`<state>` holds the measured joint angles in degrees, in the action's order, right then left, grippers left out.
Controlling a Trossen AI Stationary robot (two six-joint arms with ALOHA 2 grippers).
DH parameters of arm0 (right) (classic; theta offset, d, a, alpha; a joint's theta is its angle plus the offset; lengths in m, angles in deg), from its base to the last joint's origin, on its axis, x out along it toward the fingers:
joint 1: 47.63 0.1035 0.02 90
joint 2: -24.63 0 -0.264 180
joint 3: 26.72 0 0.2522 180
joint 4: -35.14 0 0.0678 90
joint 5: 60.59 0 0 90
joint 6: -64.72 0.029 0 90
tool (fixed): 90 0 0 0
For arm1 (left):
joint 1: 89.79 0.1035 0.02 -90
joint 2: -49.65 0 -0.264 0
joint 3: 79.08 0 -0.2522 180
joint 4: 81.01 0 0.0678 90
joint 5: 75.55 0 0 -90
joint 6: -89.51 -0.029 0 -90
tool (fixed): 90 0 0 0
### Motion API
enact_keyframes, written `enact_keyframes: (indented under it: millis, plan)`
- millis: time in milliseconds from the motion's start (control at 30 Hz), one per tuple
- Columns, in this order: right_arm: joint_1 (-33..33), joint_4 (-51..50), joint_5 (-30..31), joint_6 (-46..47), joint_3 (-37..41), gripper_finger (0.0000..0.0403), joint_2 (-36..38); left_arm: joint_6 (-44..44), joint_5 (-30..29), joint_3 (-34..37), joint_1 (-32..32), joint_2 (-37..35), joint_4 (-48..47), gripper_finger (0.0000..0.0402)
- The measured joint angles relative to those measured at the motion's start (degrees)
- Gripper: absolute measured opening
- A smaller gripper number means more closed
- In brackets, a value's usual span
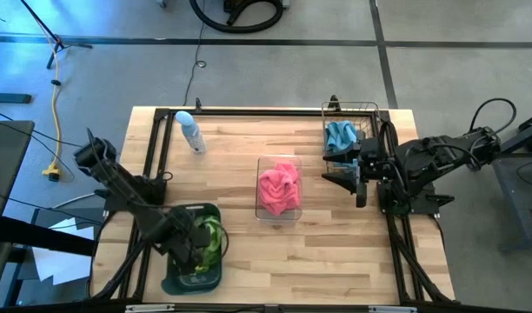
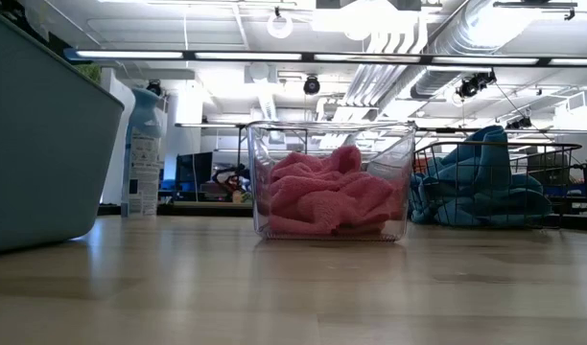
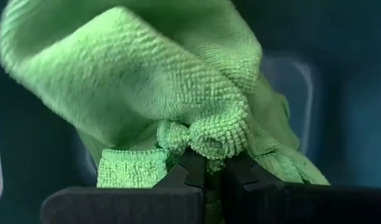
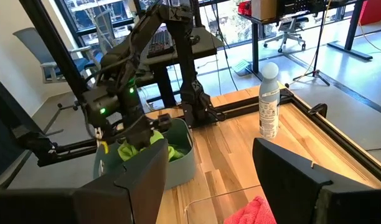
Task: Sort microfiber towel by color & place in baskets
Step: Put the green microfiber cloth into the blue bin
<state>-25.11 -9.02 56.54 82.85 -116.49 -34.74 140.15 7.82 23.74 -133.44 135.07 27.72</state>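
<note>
My left gripper (image 1: 199, 245) is down in the dark green tub (image 1: 181, 283) at the table's near left, shut on a lime green towel (image 3: 172, 87). Pink towels (image 1: 279, 189) lie in the clear bin (image 1: 264, 216) at the table's middle. Light blue towels (image 1: 340, 136) lie in the wire basket (image 1: 370, 108) at the far right. My right gripper (image 1: 346, 178) is open and empty, just near of the wire basket, its fingers pointing toward the clear bin. My left gripper pinches a bunched fold of the green towel (image 3: 206, 146) between its two fingertips (image 3: 189, 169). The towel stands crumpled in front of the fingers, inside the tub. Whether any of it is lifted clear of the tub's floor cannot be told.
A pale blue bottle (image 1: 190, 132) stands upright at the far left of the table. A black frame (image 1: 249, 111) runs along the table's edges. Bare wood lies between the tub and the clear bin and along the near edge.
</note>
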Motion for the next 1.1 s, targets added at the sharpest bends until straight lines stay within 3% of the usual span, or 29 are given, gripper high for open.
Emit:
enact_keyframes:
  millis: [333, 500, 700, 900, 1100]
  plan:
    - [0.00, -0.55, 1.87, 0.02, 0.00, 0.0234, 0.02, -14.40, -10.64, 1.11, -5.18, 2.56, 2.51, 0.0000]
    - [0.00, -0.62, 2.39, 1.17, 0.00, 0.0234, 0.02, -16.19, -8.90, 5.50, -4.32, 3.35, 9.59, 0.0000]
    - [0.00, -0.64, 2.37, 2.49, 0.00, 0.0234, 0.02, -10.78, -7.65, 11.61, -4.31, 3.35, 17.94, 0.0000]
    - [0.00, -0.65, 2.36, 2.94, 0.00, 0.0234, 0.02, -5.86, -4.85, 14.06, -4.31, 3.24, 18.73, 0.0003]
    - [-0.02, -0.65, 2.39, 2.85, 0.00, 0.0234, 0.00, -6.62, -4.25, 14.16, -3.87, 3.27, 18.66, 0.0040]
